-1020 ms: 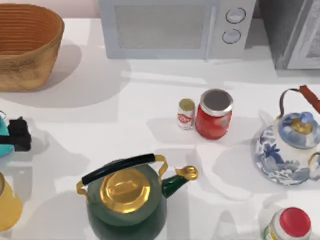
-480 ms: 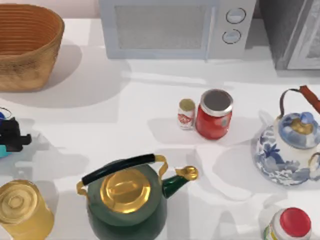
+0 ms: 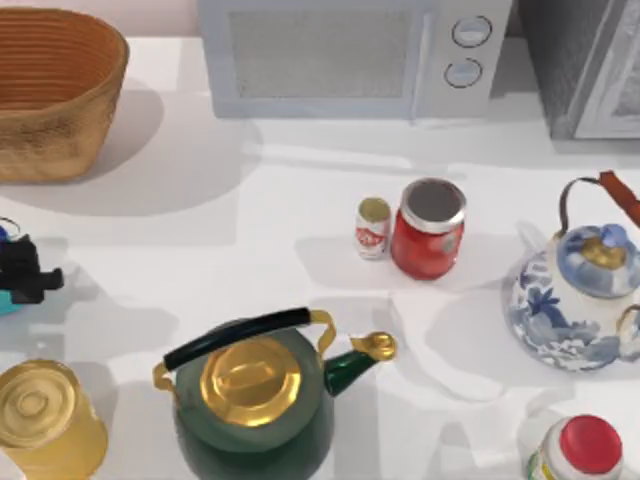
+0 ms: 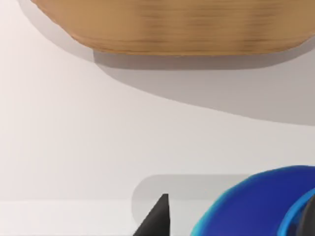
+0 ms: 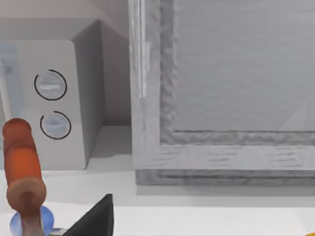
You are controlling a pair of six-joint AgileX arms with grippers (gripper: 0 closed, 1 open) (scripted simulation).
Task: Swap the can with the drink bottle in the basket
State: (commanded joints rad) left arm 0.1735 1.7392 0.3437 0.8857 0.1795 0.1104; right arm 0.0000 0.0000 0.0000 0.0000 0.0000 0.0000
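The left gripper point(image 3: 25, 272), at the bench's left edge, had barely shifted in the last half second; its fingers were not holding the can point(image 3: 8, 300). The drink bottle point(image 3: 373, 227) stayed by the left gripper, the basket point(image 3: 60, 140) at the far-left corner.

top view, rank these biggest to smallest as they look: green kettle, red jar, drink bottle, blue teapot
1. Green kettle, though it sits nearer the camera's lower edge.
2. Blue teapot, partly cut off at the right edge, so its lead over nothing is sure.
3. Red jar.
4. Drink bottle, clearly smallest.
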